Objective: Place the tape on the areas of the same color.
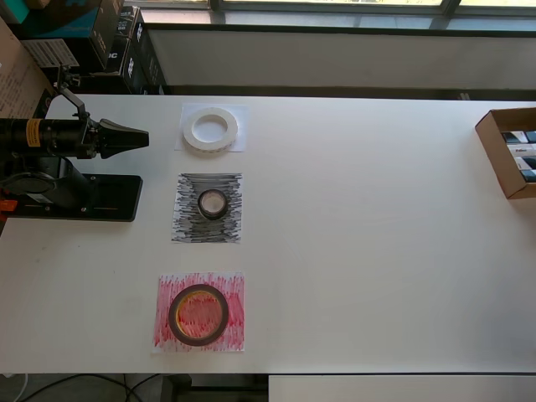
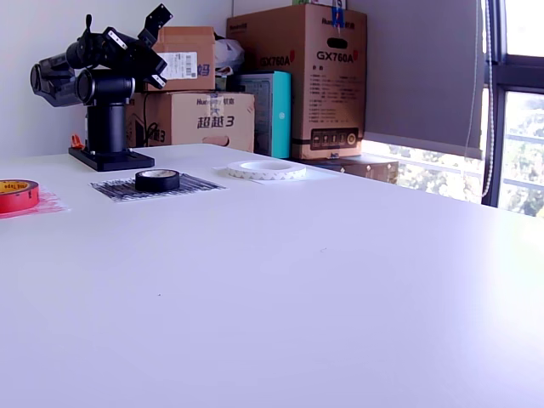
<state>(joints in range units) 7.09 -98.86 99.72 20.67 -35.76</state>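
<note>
The white tape ring point(image 1: 210, 129) point(image 2: 266, 170) lies on the plain white sheet point(image 1: 239, 142). On the black scribbled sheet point(image 1: 208, 230) point(image 2: 195, 184) rests the small black roll point(image 1: 212, 203) point(image 2: 157, 179). The dark red-brown roll point(image 1: 198, 314) point(image 2: 17, 195) with a yellowish core sits on the red scribbled sheet point(image 1: 234, 327) point(image 2: 51, 204). My gripper point(image 1: 138, 138) point(image 2: 158, 47) is folded back over the arm's base at the overhead view's left, apart from all three rolls. Its fingers lie together with nothing between them.
The arm's black base plate point(image 1: 75, 198) point(image 2: 110, 159) sits at the table's left edge in the overhead view. An open cardboard box point(image 1: 508, 151) stands at the right edge. Stacked cartons point(image 2: 297, 81) line the wall behind the table.
</note>
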